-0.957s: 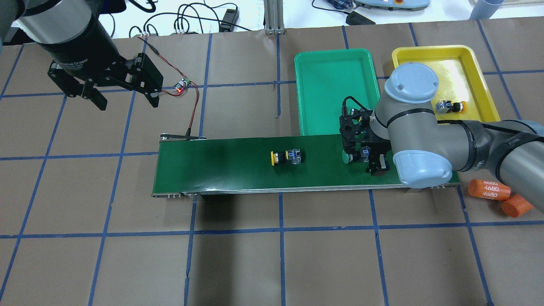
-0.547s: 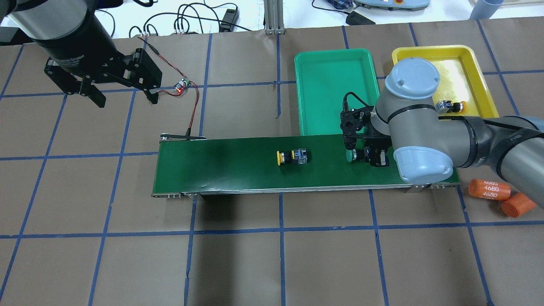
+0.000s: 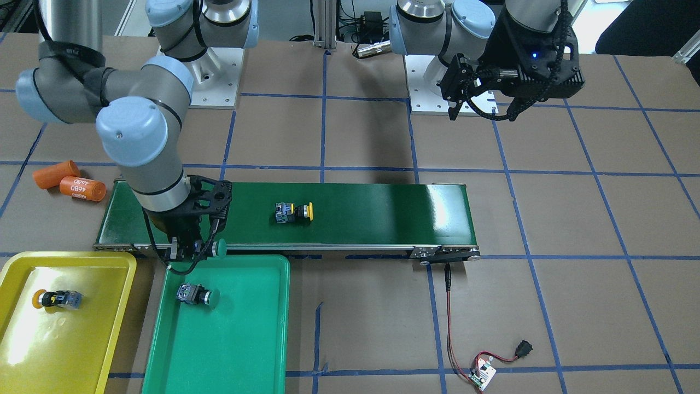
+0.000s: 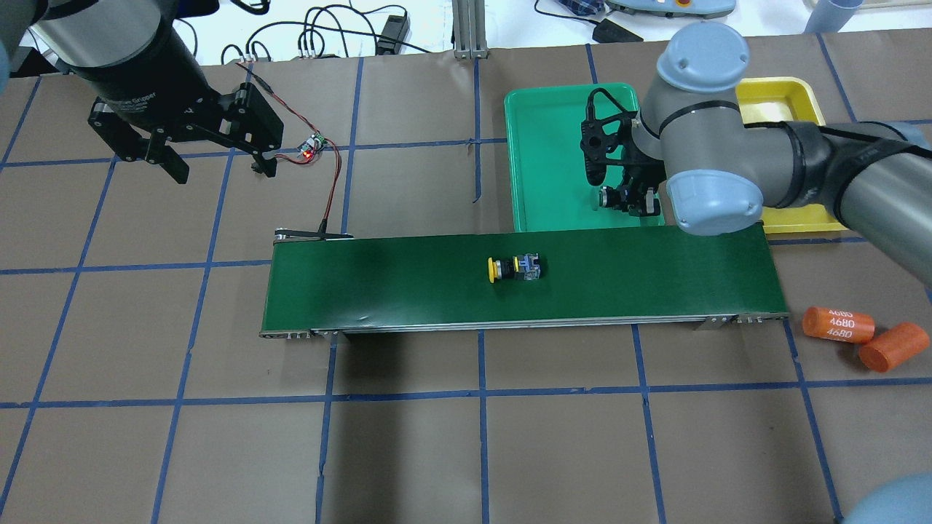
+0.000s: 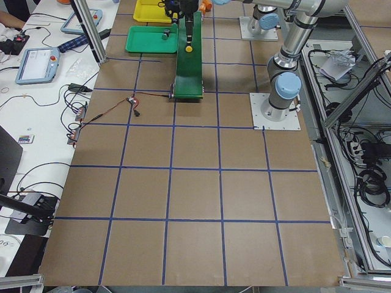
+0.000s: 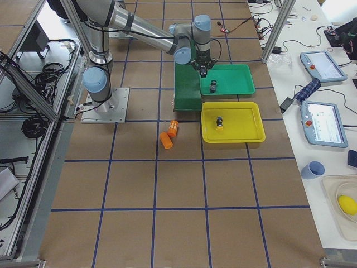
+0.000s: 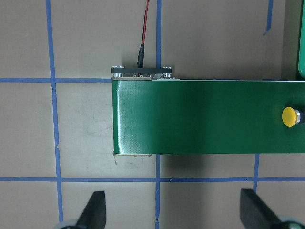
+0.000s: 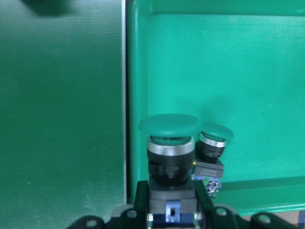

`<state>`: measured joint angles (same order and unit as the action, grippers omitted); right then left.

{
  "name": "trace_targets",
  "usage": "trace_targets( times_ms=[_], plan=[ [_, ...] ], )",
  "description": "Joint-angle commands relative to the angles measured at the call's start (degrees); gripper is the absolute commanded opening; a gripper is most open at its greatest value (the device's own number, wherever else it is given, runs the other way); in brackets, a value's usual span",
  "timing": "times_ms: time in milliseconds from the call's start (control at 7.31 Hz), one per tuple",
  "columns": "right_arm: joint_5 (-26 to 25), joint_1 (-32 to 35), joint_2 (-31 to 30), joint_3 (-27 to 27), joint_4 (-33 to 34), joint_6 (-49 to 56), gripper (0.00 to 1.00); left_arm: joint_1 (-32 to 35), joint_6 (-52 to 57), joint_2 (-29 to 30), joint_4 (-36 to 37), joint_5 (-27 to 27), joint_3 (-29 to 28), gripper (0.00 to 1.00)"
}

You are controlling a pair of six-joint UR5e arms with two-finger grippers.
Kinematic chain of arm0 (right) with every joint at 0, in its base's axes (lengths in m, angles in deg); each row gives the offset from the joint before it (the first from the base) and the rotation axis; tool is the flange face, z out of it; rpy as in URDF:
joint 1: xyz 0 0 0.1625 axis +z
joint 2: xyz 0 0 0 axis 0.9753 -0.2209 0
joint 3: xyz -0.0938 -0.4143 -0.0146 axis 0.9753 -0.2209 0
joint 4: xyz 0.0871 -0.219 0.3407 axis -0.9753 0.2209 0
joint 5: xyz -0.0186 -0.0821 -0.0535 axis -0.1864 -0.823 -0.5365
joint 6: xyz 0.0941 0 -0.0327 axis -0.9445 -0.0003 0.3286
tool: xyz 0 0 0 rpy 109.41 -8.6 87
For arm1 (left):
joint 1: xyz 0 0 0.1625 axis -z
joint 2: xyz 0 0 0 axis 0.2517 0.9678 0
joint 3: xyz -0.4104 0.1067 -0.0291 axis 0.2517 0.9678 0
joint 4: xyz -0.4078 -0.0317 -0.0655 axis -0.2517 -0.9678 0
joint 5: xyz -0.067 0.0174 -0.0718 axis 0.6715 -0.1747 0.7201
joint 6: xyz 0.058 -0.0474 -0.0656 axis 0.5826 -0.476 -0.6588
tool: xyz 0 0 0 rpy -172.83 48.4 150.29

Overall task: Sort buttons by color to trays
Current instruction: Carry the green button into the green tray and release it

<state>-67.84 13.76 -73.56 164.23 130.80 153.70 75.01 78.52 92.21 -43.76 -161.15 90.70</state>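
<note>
R fingers clamped on green btn | over green tray, its 5 o'clock corner (beside 2nd green btn), to drop w/ like colour | L fingers wide, idle, 10 o'clock of belt | yellow btn mid-belt, unsorted

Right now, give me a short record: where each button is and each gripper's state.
held green button: gripped by right gripper, above belt-side rim of green tray
second green button: lying in green tray
sorted yellow button: lying in yellow tray
loose yellow button: on conveyor belt
left gripper: open, empty, clear of the belt
</note>
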Motion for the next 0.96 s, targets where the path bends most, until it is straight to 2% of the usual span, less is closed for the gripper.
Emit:
trace_targets(
  times_ms=[0,137,274,410,821],
  plan=[
    [0.92,0.15,6.36,-5.72,-0.26,-0.36,0.01,-0.03,0.00,0.04,0.10,-0.01,0.07,1.00],
    [1.19,0.23,7.77,-5.73,-0.35,-0.36,0.41,-0.03,0.00,0.13,0.10,-0.01,0.07,1.00],
    [1.80,0.24,8.05,-5.73,-0.53,-0.36,0.91,-0.03,0.00,0.13,0.10,-0.01,0.07,1.00],
    [1.63,0.15,7.62,-5.82,-0.70,-0.18,1.00,-0.03,0.00,0.13,0.10,-0.01,0.07,1.00],
    [1.28,-1.17,0.88,-3.81,-8.05,1.13,1.00,-0.03,0.26,0.13,0.10,-0.01,0.25,1.00]
  ],
)
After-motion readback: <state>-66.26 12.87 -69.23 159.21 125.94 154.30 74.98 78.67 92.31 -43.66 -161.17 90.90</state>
